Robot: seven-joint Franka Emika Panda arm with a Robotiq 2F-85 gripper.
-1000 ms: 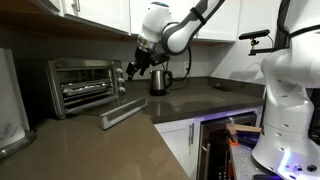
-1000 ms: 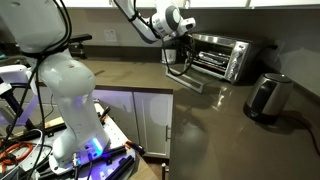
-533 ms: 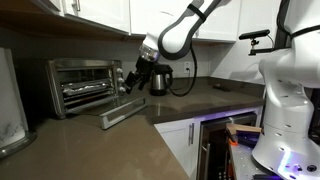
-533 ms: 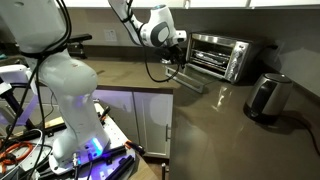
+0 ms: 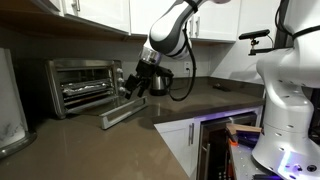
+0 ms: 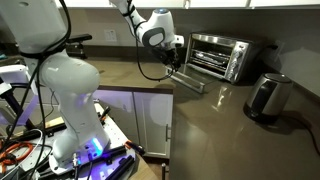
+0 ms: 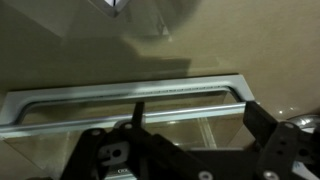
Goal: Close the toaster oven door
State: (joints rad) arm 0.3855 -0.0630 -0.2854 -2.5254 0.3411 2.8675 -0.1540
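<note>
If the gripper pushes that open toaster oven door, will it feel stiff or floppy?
The toaster oven door looks like framed glass, so probably stiff, swinging as one piece on its bottom hinge. Its smooth metal bar handle may let the gripper slip. The toaster oven itself might slide back slightly.

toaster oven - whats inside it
The toaster oven stands with its door lying open; wire racks show inside. Its back and anything lying on the racks are too dark and small to tell.
</note>
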